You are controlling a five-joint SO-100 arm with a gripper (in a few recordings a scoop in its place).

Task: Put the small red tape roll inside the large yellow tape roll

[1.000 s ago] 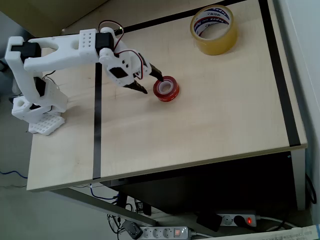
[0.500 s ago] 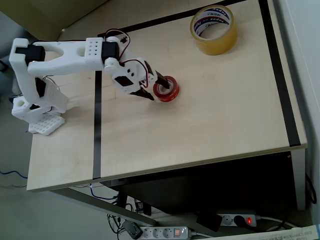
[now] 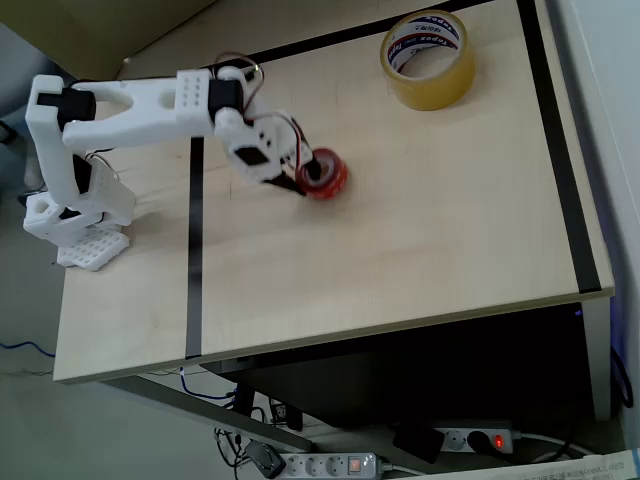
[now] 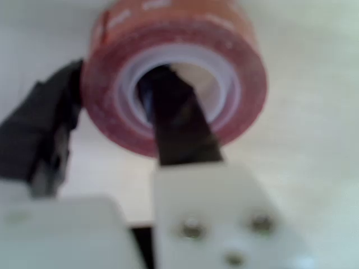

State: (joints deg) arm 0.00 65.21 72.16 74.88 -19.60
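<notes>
The black-fingered pincer [image 3: 308,178] had closed on the small glossy red tape roll [image 3: 325,176], one finger [image 4: 174,120] inside its pale core, tipping it since earlier; the large translucent yellow tape roll [image 3: 428,58] stayed well apart on the wooden counter [image 3: 420,220].

The light wood table [image 3: 400,240] carries black tape lines [image 3: 194,250] near its edges. The large yellow tape roll [image 3: 428,58] lies at 1 o'clock, the white arm base [image 3: 75,235] at 9 o'clock, the small red tape roll [image 3: 325,175] near centre.
</notes>
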